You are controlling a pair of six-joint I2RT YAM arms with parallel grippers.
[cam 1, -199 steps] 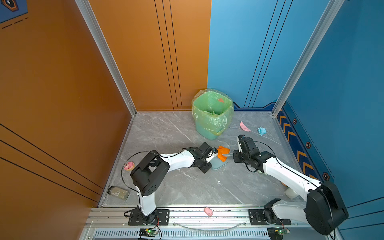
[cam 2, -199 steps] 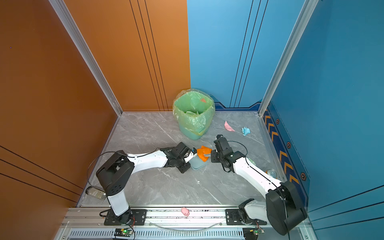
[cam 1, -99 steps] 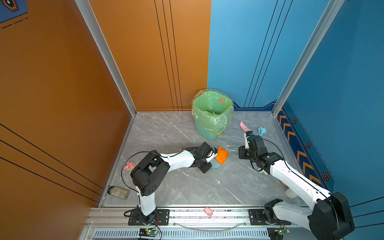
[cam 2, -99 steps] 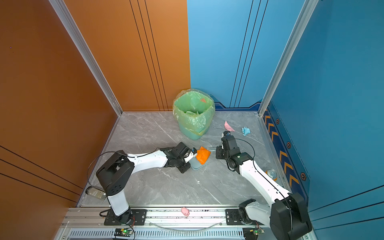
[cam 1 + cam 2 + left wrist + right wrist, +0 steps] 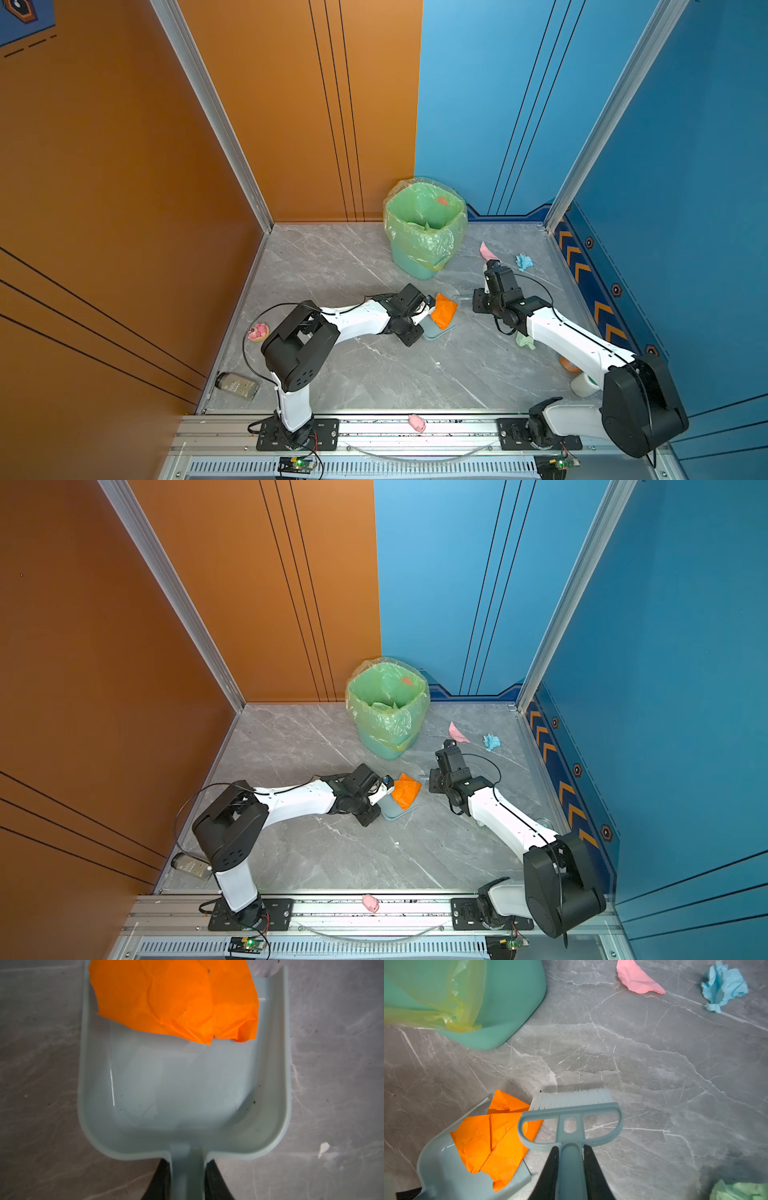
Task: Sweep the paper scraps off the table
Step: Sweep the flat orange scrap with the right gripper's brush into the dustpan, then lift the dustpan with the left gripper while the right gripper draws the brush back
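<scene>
Paper is what I am after, and one orange scrap (image 5: pixel 176 997) lies in the open mouth of the pale blue dustpan (image 5: pixel 187 1088), hanging partly over its front lip. My left hand (image 5: pixel 188 1180) is pressed tight on the dustpan's handle. The pan sits low at the grey tabletop (image 5: pixel 654 1084), though I cannot tell whether it rests fully on it.

My right hand (image 5: pixel 571 1167) pinches the stem of a small matching brush (image 5: pixel 571 1111). The bristles point away from me, just beside the orange scrap, and one corner of the brush frame overlaps the paper in the right wrist view. Whether the bristles touch the tabletop I cannot tell.

Beyond the brush a pink scrap (image 5: pixel 637 978) and a bright blue scrap (image 5: pixel 722 985) lie apart from each other on the tabletop. In both top views they sit to the right of the green bin (image 5: pixel 415 266) with its yellow-green liner (image 5: pixel 440 241). A pale green scrap (image 5: pixel 524 341) lies just beside my right forearm. A small pink pig figurine (image 5: pixel 417 423) sits on the front rail, between my two bases.
</scene>
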